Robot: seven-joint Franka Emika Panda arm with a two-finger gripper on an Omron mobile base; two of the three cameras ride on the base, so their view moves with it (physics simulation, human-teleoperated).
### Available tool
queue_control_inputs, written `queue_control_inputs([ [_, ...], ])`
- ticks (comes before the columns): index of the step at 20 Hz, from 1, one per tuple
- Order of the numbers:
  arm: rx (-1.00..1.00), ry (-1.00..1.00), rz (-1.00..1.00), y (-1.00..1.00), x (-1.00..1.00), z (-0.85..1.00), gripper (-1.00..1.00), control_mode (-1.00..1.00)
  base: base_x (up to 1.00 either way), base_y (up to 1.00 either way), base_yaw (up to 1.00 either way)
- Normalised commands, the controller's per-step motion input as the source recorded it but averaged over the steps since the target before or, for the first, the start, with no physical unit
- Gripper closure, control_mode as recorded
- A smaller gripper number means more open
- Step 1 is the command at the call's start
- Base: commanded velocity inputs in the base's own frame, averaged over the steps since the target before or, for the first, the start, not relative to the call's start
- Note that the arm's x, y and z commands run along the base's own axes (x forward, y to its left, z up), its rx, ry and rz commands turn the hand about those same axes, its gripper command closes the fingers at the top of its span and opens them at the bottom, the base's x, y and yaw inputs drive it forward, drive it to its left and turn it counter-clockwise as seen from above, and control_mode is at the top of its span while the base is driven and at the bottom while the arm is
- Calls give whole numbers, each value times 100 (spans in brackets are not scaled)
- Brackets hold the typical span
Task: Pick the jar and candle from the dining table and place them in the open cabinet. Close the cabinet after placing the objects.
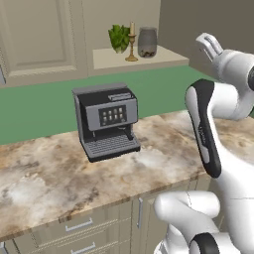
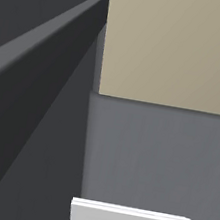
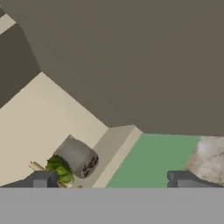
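Observation:
The jar (image 1: 147, 42) is a squat smoky-grey glass with brown contents. It stands at the back in the open cabinet (image 1: 163, 58), which shows here as a plain beige shelf. Just left of the jar is the candle (image 1: 132, 42), a cream stick on a brass holder. In the hand view the jar (image 3: 78, 157) lies low on the left, with the candle (image 3: 37, 166) beside it. My gripper (image 3: 111, 179) is open and empty, well apart from both. A beige raised-panel front (image 1: 34, 34) at upper left may be part of the cabinet; I cannot tell.
A leafy green plant (image 1: 119, 37) stands left of the candle. A grey coffee machine (image 1: 106, 121) sits on the marbled counter (image 1: 44, 173) in front. Green wall (image 1: 44, 106) separates the counter from the cabinet. My white arm (image 1: 223, 124) fills the right side. Dark grey walls (image 2: 29, 119) stand close on the right.

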Motion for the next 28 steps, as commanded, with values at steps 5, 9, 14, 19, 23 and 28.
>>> queue_control_inputs([
  [5, 13, 0, 0, -4, -41, 20, -100, -100, 0, 0, 0],
  [9, 18, 0, 0, -8, -53, 6, -100, -100, 0, 0, 0],
  [14, 21, 0, 0, -26, -48, 2, -100, -100, 0, 0, 0],
  [19, 21, 0, 0, -30, -60, 0, -100, -100, 0, 0, 0],
  [23, 17, 0, 0, -25, -71, 0, -100, -100, 0, 0, 0],
  [28, 21, 0, 0, -28, -48, 0, -100, -100, 0, 0, 0],
])
